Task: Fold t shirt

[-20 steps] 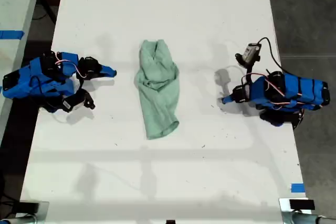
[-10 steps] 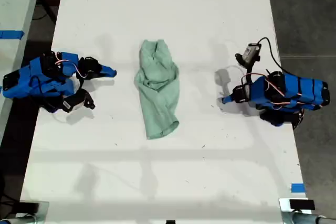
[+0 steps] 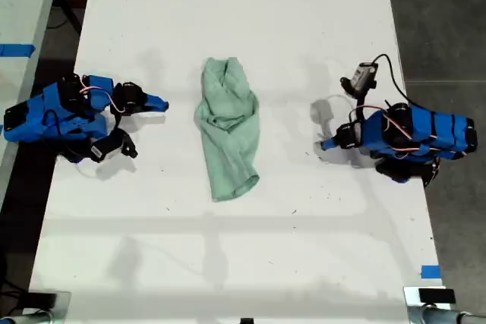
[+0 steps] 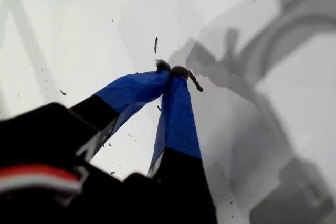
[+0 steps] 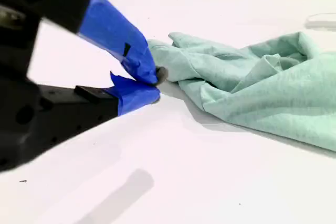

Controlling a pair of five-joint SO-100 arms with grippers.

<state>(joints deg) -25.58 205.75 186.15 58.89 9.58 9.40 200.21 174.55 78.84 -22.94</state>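
t shirt bunched mid table, sleeves hidden, both grippers closed, empty

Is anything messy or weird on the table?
The t shirt is the odd thing: it lies bunched and wrinkled in a narrow heap in the middle of the white table, not spread flat. My first gripper and my second gripper are shut on nothing, and neither holds the cloth.

text: none legible in any view | labels/brands/numbers: none readable — on my arms, on the white table or on the t shirt | blue tape strips at the table edges — plain, no writing
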